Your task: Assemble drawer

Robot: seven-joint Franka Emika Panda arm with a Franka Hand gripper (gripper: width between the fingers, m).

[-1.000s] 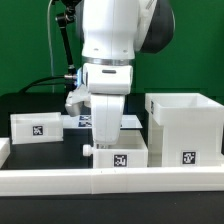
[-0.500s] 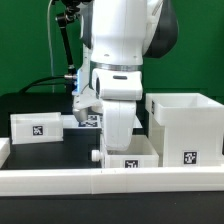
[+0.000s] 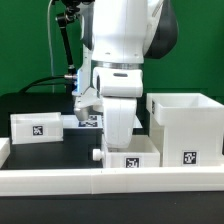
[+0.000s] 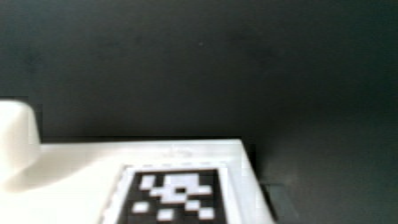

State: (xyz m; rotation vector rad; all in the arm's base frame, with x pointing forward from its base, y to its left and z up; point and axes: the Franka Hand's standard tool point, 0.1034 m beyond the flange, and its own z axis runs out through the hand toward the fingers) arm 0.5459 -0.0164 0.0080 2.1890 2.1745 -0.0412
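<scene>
The black surface [image 3: 40,100] sits before a green wall [image 3: 25,40]. The fingers [image 3: 118,142] hang over the middle white drawer tray [image 3: 145,158], by the big casing [image 3: 185,125]; I cannot tell if they hold it

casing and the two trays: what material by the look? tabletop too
The casing: looks like hard white plastic, matte; thin even walls, crisp edges, no grain. The side tray, at the exterior view's left, and the middle tray: same matte white, likely the same plastic. The tabletop: black, dull, no glare; cloth or mat, cannot tell.
</scene>
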